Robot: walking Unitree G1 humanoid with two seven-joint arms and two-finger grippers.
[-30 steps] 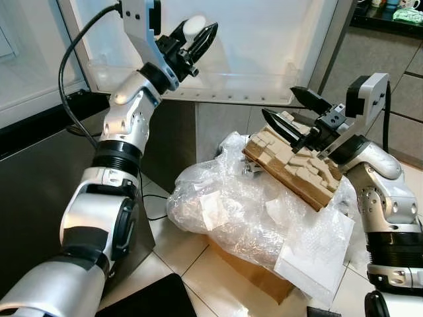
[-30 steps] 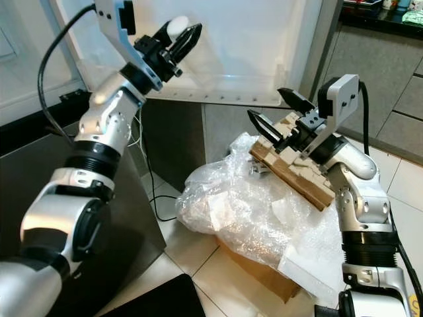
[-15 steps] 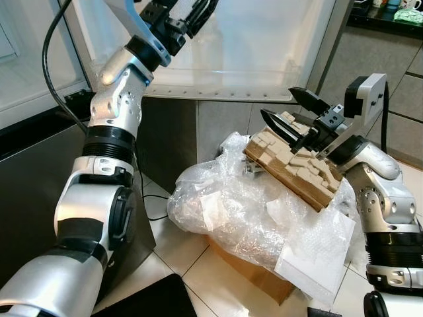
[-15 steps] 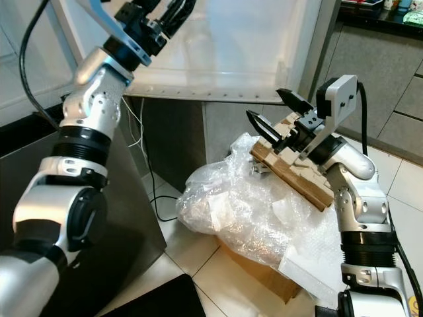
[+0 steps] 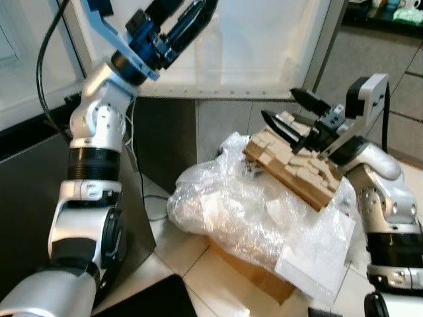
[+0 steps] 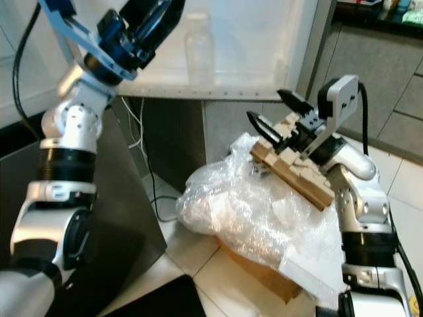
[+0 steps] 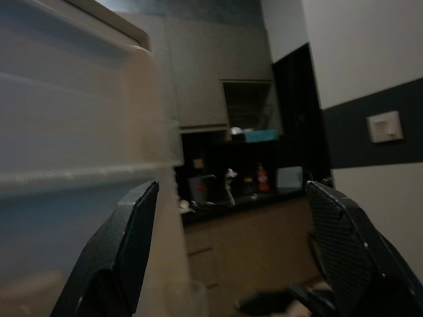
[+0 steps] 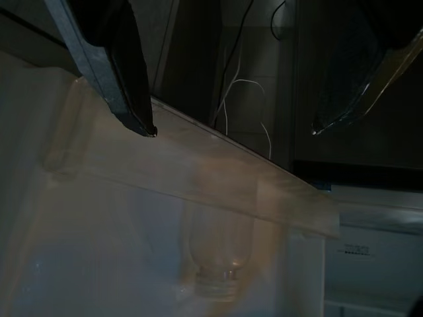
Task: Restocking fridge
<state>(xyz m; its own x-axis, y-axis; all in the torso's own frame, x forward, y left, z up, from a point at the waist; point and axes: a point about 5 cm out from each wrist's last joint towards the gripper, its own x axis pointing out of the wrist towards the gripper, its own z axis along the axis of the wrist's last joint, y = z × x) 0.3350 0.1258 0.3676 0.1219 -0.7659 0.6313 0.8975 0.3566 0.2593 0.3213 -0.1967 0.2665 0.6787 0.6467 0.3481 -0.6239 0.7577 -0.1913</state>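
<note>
Pale tiled floor (image 5: 192, 261) lying near, grey kitchen cabinets (image 5: 383, 63) standing far right under a dark countertop (image 5: 386, 23), black cables (image 6: 142, 155) hanging by a dark panel (image 5: 168, 142).

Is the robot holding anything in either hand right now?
No. The left hand is open by the fridge door shelf, where a bottle stands. The right hand is open too.

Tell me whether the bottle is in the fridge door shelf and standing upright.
Yes. The clear bottle stands upright inside the door shelf, behind its translucent front rail. The left gripper is open beside it, holding nothing.
</note>
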